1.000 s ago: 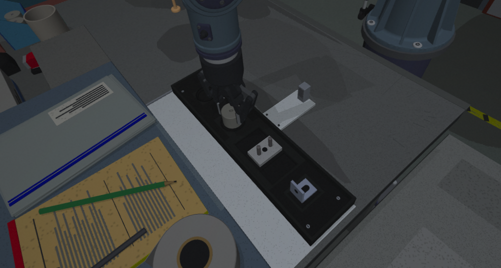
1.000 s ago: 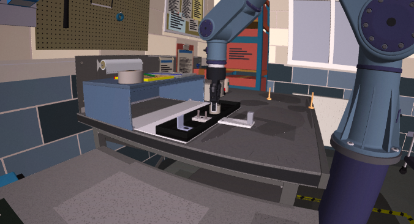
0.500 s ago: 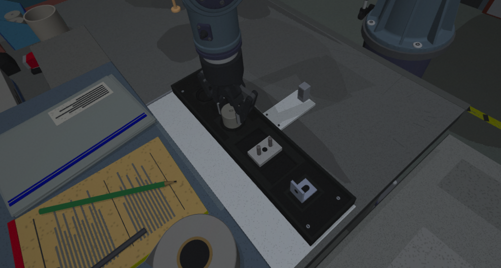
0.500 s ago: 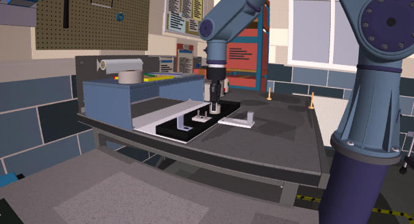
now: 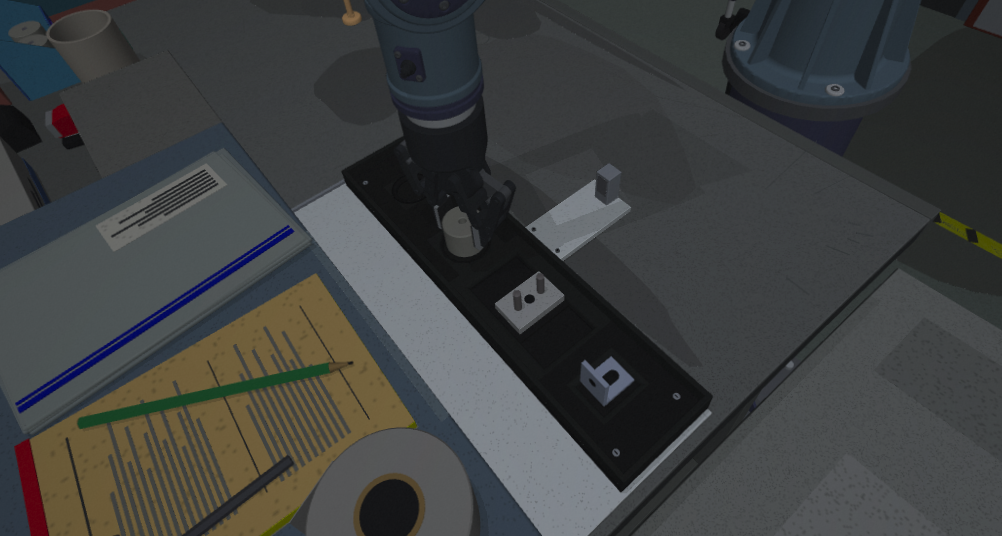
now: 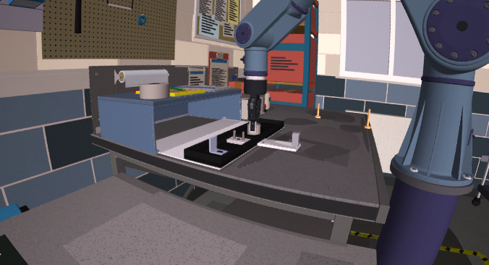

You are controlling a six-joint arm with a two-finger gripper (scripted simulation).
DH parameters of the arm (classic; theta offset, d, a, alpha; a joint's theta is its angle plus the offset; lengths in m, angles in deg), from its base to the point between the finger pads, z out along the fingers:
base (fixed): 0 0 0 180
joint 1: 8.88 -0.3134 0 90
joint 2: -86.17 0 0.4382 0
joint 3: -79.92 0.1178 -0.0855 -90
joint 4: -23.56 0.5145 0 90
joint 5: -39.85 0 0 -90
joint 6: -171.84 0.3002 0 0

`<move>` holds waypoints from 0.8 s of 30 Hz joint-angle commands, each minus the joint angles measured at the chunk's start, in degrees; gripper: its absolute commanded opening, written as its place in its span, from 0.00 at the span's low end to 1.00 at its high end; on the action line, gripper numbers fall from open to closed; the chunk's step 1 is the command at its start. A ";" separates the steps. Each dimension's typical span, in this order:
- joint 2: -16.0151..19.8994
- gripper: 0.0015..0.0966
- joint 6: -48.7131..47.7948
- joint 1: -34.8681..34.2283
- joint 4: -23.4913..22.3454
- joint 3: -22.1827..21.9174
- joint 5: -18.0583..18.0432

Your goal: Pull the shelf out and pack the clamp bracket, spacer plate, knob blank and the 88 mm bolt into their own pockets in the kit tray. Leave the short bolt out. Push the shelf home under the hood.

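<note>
My gripper (image 5: 468,218) (image 6: 253,123) reaches straight down over the black kit tray (image 5: 522,300) (image 6: 235,143) and is closed around the pale round knob blank (image 5: 462,237) (image 6: 253,127), which stands in its round pocket. The spacer plate (image 5: 529,307) (image 6: 236,138), with two short pins on top, lies in the middle pocket. The clamp bracket (image 5: 606,380) (image 6: 215,146) sits in the pocket at the tray's near end. The tray rides on the white shelf (image 5: 449,364), pulled out from under the blue hood (image 6: 166,109). Two tan bolts (image 5: 346,0) (image 6: 317,111) (image 6: 368,119) stand upright at the table's far side.
Left of the tray the hood's top carries a grey binder (image 5: 133,280), a yellow sheet with a green pencil (image 5: 210,392) and a tape roll (image 5: 393,490) (image 6: 154,91). A white plate with a grey block (image 5: 582,210) (image 6: 280,143) lies beside the tray. The arm's base (image 5: 820,49) stands at the right.
</note>
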 commanded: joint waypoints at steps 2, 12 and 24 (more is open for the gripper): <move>0.00 0.54 0.00 0.00 0.00 0.00 -0.01; 0.00 0.67 0.00 0.00 0.00 0.00 -0.01; 0.05 0.67 0.00 0.00 0.00 0.05 -0.01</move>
